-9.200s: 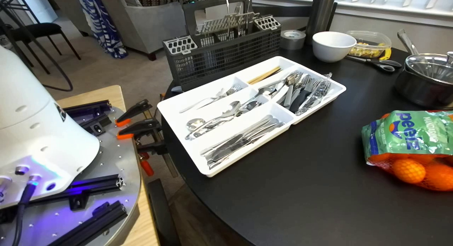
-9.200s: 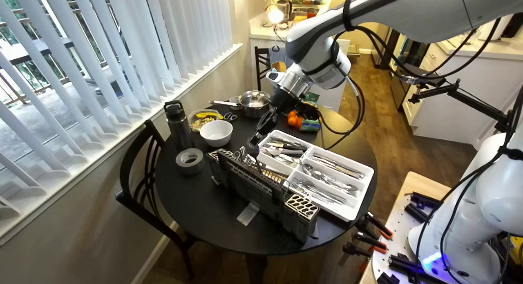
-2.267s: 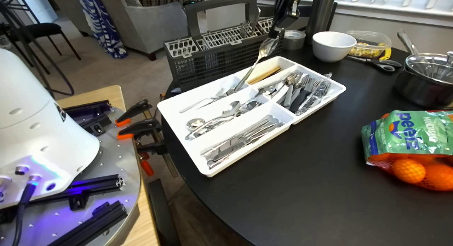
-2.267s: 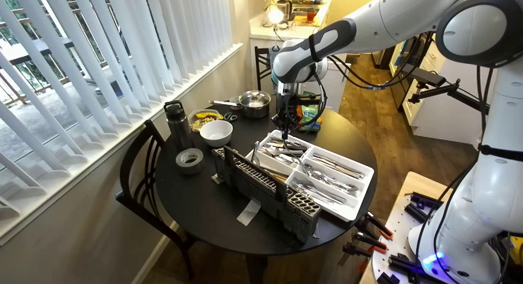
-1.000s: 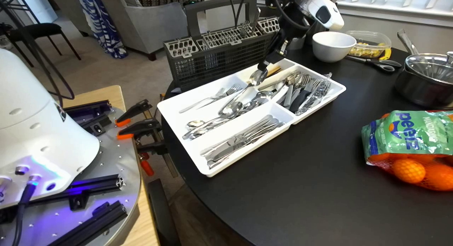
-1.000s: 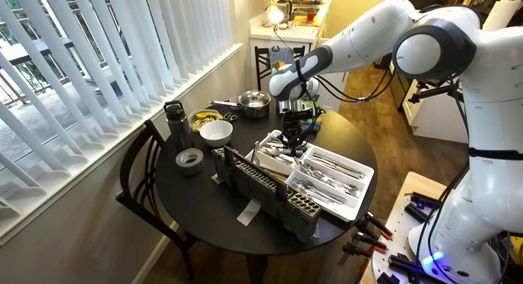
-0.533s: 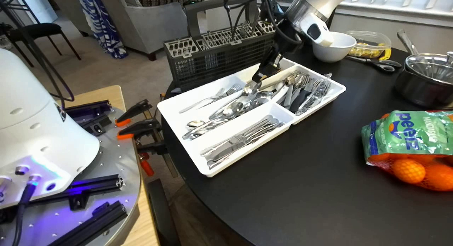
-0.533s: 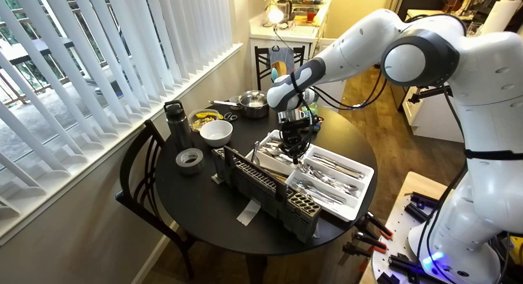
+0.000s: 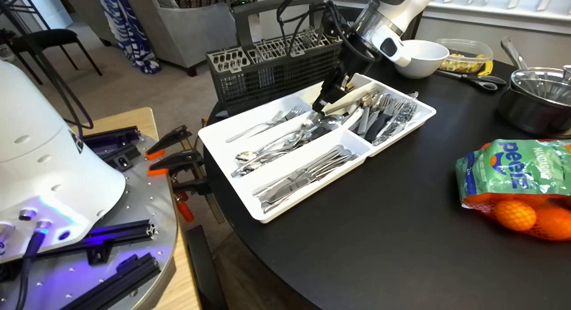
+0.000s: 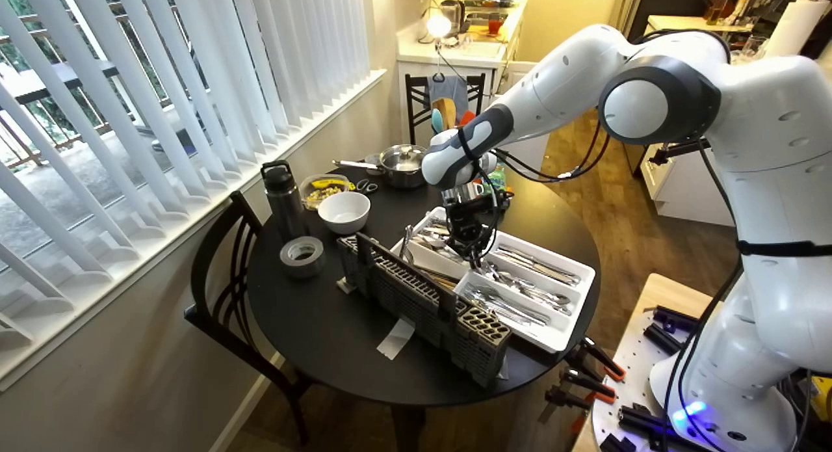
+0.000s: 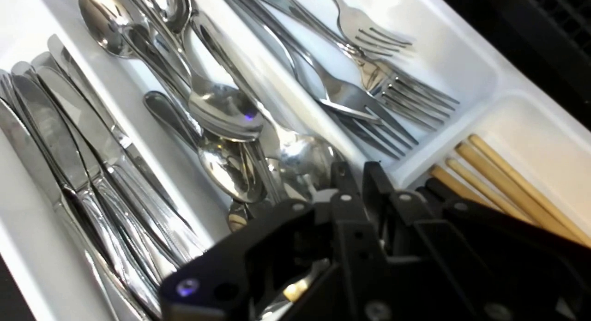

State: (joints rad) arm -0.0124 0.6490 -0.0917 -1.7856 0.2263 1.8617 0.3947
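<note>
Tool [image 11: 356, 172]: slightly spread, with a narrow gap between the tips; angled down over a cutlery-filled compartment of the white tray [image 9: 216, 134].
Nearest spoon [image 11: 311, 154]: lies in that compartment, with its bowl right by one tip and its handle pointing away; cannot tell whether touching the tool.
Other spoons [image 11: 226, 111]: heaped alongside, crossing one another.
Forks [image 11: 339, 92]: across a divider, in the neighbouring compartment.
Wooden sticks [image 11: 501, 182]: beyond the fork tines, in a short compartment, partly hidden by the tool.
Knives [image 11: 51, 122]: bundled on the opposite side of the spoons.
Mixed cutlery [image 9: 379, 125]: packed in an end compartment, next to the wooden sticks.
Cutlery basket [image 9: 285, 71]: stands just beside the tray, in both exterior views.
Table [image 9: 415, 212]: carries tray and basket, plus, farther out, the white bowl [image 9: 424, 58], the lidded pot [image 9: 531, 111] and the bag of mandarins [image 9: 522, 171].
</note>
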